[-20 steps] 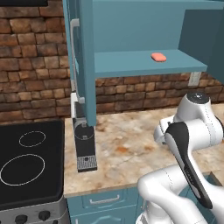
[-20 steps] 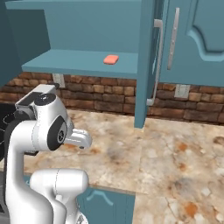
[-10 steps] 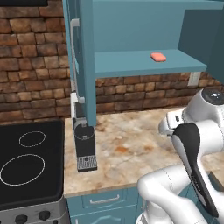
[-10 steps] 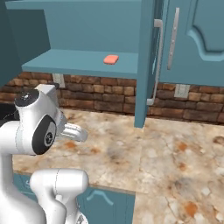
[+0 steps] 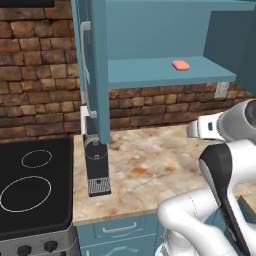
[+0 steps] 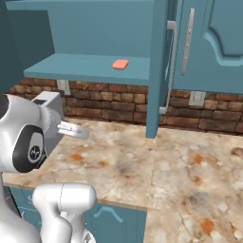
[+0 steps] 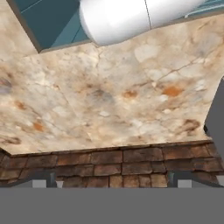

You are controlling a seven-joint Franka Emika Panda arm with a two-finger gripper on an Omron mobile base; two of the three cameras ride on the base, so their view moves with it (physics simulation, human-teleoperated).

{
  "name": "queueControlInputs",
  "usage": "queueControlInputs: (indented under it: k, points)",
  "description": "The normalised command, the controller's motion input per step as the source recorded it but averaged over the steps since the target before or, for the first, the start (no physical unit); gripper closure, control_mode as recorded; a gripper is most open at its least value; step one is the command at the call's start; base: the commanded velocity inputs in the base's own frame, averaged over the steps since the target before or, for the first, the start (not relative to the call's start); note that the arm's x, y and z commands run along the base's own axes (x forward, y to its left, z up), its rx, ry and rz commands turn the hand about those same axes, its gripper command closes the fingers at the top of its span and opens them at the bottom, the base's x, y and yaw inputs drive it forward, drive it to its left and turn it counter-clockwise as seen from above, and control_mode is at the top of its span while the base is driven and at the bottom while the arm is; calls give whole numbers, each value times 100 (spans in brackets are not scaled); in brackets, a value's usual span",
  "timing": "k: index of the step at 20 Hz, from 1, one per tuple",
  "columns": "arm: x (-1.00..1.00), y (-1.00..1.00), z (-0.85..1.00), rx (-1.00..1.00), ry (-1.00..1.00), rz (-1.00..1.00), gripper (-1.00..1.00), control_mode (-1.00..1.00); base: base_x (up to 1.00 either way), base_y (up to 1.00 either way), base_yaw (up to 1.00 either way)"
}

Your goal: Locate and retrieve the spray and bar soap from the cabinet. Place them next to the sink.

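While the arm [image 5: 220, 165] folds up close to the base, its hand hangs over the marbled counter [image 5: 145, 170], with nothing held as far as I can tell. In the hand view the two dark fingertips [image 7: 40, 178] stand far apart at the bottom corners, so the fingers are spread wide; between them lie counter and the brick wall [image 7: 109, 164]. The gripper [image 6: 71, 129] shows in the right base view as a pale stub pointing out from the arm, over the counter and well below the shelf.

Further back on the counter, a small dark appliance [image 5: 96, 167] stands beside the stove [image 5: 32, 187].

Beyond that, the cabinet [image 5: 165, 75] is open, its door [image 5: 95, 65] swung out edge-on. The soap [image 5: 180, 65] lies flat on the shelf, toward the right end in the left base view, alone and untouched; it also shows at [image 6: 120, 64].

By my reading the task is about half done: the door is open, but the soap is not yet picked and only the spray has been taken out and set down. The next move looks like a reach up and into the shelf, clearing its front edge.
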Motion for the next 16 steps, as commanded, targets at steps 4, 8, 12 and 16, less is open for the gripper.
queueControlInputs:
  k: [4,8,12,16]
  points:
    - [3,-1,38,4,3,1,-100,-100,0,0,0]
    - [14,-8,37,-2,16,5,-100,-100,0,0,0]
    - [36,-14,36,-1,20,3,-100,-100,0,0,0]
    - [36,-8,19,0,1,9,-100,-100,0,0,0]
